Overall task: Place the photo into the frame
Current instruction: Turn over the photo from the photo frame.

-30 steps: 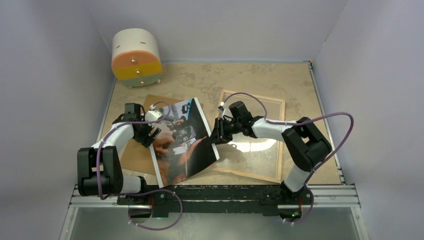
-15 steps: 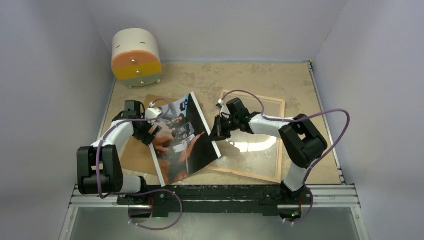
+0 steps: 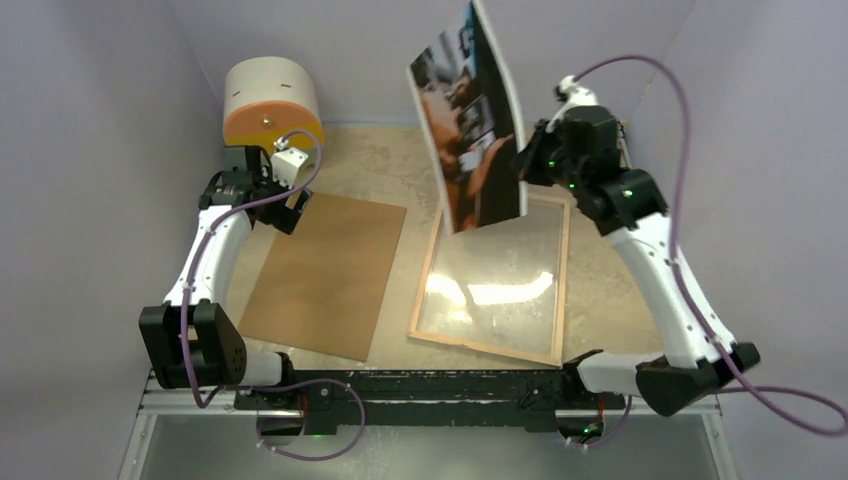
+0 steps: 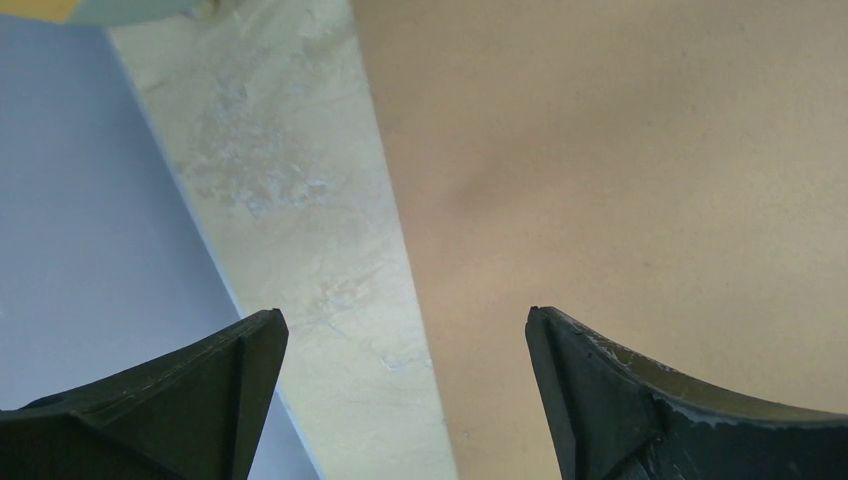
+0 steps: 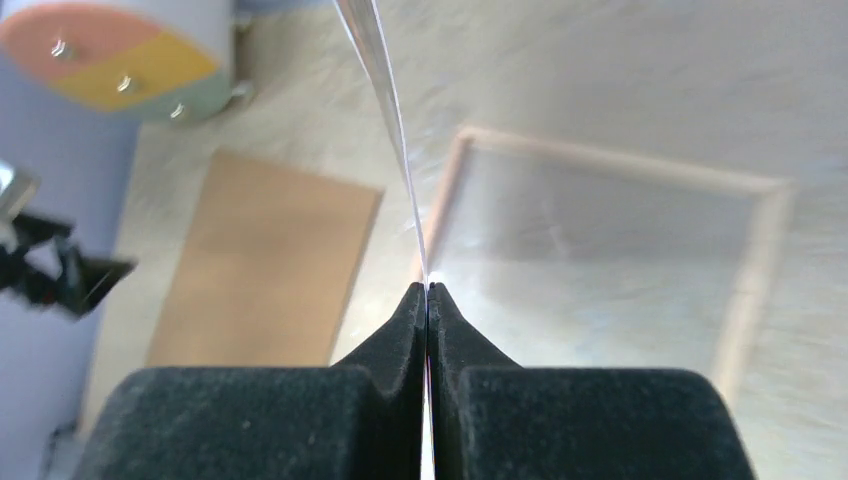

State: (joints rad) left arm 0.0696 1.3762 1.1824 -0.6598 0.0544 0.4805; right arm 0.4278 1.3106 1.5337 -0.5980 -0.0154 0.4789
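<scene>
Standing nearly on edge in the air, the photo (image 3: 468, 120) is above the far end of the frame (image 3: 495, 345), its glossy printed face turned left and showing dark shapes with orange-red patches. The sheet bows slightly. In the right wrist view it is only a thin, shiny, curved line (image 5: 385, 90). The right hand (image 3: 522, 165) is closed on its right edge, near the lower corner, with the black fingers (image 5: 405, 320) pressed flat together on the sheet.

Below, the frame lies flat on the table (image 3: 390, 165): a thin rectangle with a light wooden rim (image 5: 755, 240) and a clear pane that mirrors white glare. Just to its left, but apart from it, lies a plain matt brown board (image 3: 325, 275), smooth and rectangular.

The left hand (image 3: 283, 205) hovers over the board's far-left corner with its fingers spread wide and nothing between them. Its wrist view shows the board (image 4: 620, 160) beside mottled beige tabletop. A round drum (image 3: 272, 100) with a cream body and an orange and yellow face stands in the far-left corner.
</scene>
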